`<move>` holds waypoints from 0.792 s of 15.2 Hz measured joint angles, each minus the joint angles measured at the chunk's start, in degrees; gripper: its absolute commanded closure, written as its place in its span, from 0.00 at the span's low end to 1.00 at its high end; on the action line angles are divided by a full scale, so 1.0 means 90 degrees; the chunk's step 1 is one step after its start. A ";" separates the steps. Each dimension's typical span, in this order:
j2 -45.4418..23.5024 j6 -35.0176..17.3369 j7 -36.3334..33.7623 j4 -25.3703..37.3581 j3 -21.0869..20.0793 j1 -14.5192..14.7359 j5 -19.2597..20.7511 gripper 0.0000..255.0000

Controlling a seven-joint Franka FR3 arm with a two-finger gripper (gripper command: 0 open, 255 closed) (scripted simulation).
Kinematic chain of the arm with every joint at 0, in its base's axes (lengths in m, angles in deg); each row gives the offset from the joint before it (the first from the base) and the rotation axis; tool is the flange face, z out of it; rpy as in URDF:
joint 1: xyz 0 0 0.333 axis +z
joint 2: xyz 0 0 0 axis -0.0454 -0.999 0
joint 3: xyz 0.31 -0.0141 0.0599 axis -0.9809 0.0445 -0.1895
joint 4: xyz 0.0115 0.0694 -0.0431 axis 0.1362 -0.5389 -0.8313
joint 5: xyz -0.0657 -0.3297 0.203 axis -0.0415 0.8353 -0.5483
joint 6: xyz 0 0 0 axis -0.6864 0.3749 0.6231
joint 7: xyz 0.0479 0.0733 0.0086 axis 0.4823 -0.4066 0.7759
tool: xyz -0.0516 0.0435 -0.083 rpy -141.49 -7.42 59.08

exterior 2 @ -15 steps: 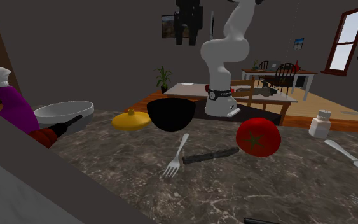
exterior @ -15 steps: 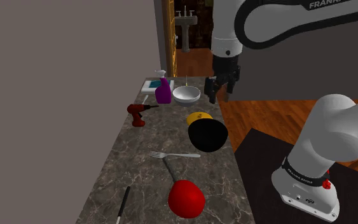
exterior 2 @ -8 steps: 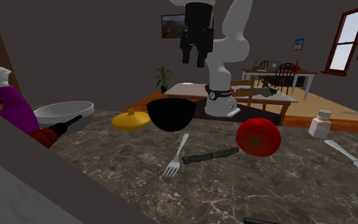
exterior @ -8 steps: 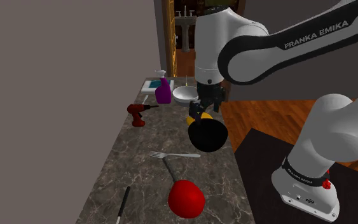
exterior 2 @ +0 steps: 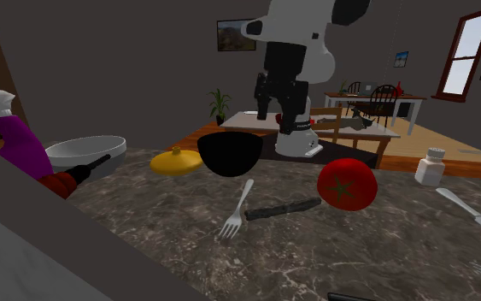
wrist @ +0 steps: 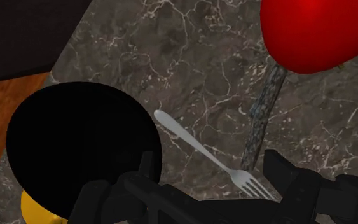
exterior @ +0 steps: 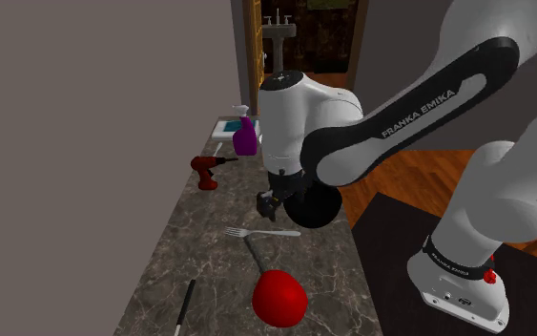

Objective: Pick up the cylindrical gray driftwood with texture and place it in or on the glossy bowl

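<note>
Gripper [wrist: 213, 167]: is hovering open, holding nothing, over the fork [wrist: 196, 146].
Gray driftwood [wrist: 263, 108]: is lying untouched on the surface [wrist: 171, 51].
Remaining: grasping it, carrying it into the black bowl [wrist: 82, 146].

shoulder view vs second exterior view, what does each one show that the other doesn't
Shoulder view, not the second exterior: the white pedestal washbasin beyond the doorway. Second exterior, not the shoulder: the white bowl, flat yellow gourd-like thing, white pill bottle. Both: the round black bowl, silver fork, gray textured driftwood cylinder, round red tomato and the open black gripper.
</note>
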 measured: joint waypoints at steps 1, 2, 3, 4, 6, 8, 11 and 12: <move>-0.0259 -0.0165 -0.0226 0.0076 -0.0143 -0.0045 0.0143 0.00; -0.0560 -0.0337 -0.0489 0.0174 -0.0294 -0.0104 0.0331 0.00; -0.0783 -0.0441 -0.0711 0.0260 -0.0399 -0.0146 0.0506 0.00; -0.1097 -0.0588 -0.1013 0.0371 -0.0538 -0.0192 0.0754 0.00; -0.1638 -0.0841 -0.1625 0.0516 -0.0724 -0.0233 0.1278 0.00; -0.2331 -0.1030 -0.2311 0.0805 -0.0794 -0.0227 0.1994 0.00; -0.3010 -0.1150 -0.3026 0.1114 -0.0717 -0.0055 0.2740 0.00; -0.3104 -0.1194 -0.3128 0.1131 -0.0685 -0.0024 0.2855 0.00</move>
